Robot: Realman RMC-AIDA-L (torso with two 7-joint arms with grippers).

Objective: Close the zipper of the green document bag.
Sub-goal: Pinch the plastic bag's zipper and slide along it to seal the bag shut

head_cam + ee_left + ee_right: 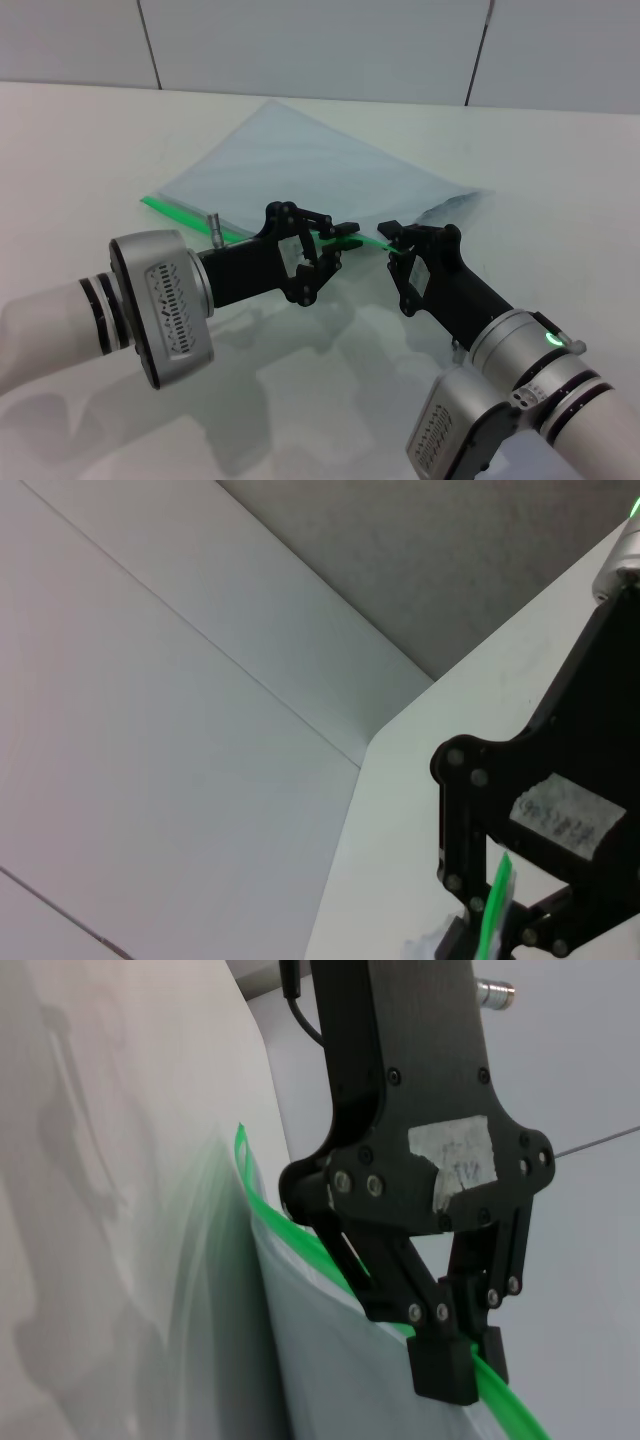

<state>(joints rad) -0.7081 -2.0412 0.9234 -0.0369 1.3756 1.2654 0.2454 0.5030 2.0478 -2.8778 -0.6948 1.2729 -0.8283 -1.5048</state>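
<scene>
Two grippers meet at the bag's near edge on the table. Left gripper pinches the zipper strip, likely steadying it. Right gripper sits just beside; its finger spread is unclear.

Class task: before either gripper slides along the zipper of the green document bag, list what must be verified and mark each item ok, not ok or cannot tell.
1. Left gripper shut on the zipper: ok.
2. Right gripper at the zipper's other stretch: ok; whether it grips: cannot tell.
3. Bag lying flat on the table: ok at the far side, lifted at the zipper edge.
4. Slider position: cannot tell.
5. Zipper fully closed: cannot tell.
</scene>
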